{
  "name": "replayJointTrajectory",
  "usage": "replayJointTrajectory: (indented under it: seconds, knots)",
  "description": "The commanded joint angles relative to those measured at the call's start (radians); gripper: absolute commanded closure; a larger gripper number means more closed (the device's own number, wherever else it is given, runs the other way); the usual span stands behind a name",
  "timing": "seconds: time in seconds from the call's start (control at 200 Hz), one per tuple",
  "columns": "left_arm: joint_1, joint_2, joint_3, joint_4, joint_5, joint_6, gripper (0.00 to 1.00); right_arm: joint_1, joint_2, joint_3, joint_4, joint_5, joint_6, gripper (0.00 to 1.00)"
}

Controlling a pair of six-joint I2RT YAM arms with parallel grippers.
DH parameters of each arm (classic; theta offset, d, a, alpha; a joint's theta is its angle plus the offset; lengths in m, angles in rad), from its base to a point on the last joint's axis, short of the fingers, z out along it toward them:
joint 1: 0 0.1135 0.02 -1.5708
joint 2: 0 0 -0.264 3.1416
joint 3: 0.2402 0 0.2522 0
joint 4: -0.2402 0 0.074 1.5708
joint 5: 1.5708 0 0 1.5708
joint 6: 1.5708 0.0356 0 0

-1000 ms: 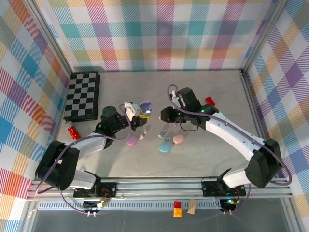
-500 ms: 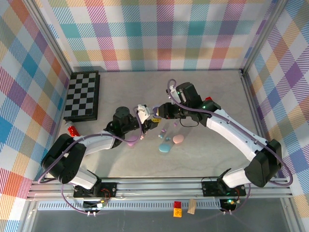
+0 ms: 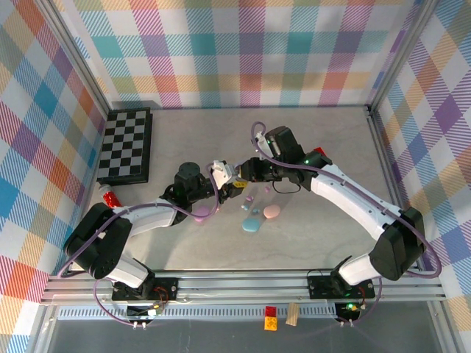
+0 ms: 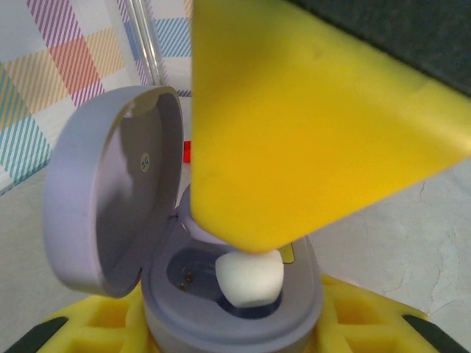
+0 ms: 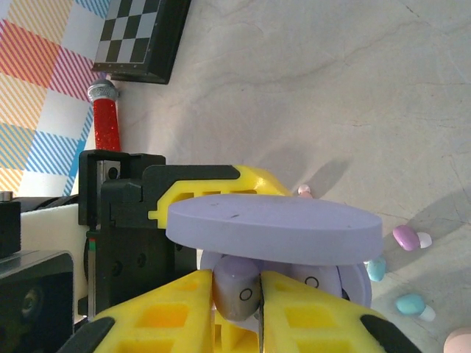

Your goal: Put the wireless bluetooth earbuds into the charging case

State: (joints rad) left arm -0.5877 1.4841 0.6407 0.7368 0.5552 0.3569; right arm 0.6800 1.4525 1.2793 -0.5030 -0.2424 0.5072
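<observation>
Bright, even, diffuse overhead light, soft faint shadows on table [image 3: 331, 147], top view sharp, mild edge distortion, left-wrist close-up blurred on near yellow finger [image 4: 309, 125], right-wrist foreground slightly soft, background crisp.

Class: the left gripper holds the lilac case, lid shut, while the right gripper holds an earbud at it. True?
No, the lid is open, as the left wrist view shows; the left gripper does hold the case, and the right gripper holds an earbud at it.

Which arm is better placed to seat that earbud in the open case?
Right. The right gripper pinches the lilac earbud at the well of the open lilac charging case, which the left gripper holds.
</observation>
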Motion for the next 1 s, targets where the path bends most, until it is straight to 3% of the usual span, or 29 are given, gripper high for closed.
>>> replayJointTrajectory:
  seconds: [0.0, 0.345, 0.53, 0.895, 0.995]
  knots:
    - [-0.009, -0.006, 0.030, 0.004, 0.000, 0.017, 0.64, 0.001, 0.018, 0.007, -0.016, 0.013, -0.025, 0.81]
    - [-0.009, -0.002, 0.032, 0.006, -0.008, 0.021, 0.64, 0.000, 0.041, 0.021, -0.025, -0.004, -0.030, 0.80]
    - [-0.009, 0.008, 0.026, 0.047, -0.009, 0.003, 0.64, -0.002, 0.017, 0.023, -0.021, -0.004, -0.028, 0.65]
    - [0.009, 0.008, -0.007, 0.146, 0.012, -0.064, 0.64, -0.037, -0.105, -0.010, -0.040, 0.035, -0.001, 0.61]
    - [0.009, 0.008, -0.007, 0.131, 0.022, -0.053, 0.64, -0.060, -0.135, -0.013, -0.039, 0.046, 0.002, 0.56]
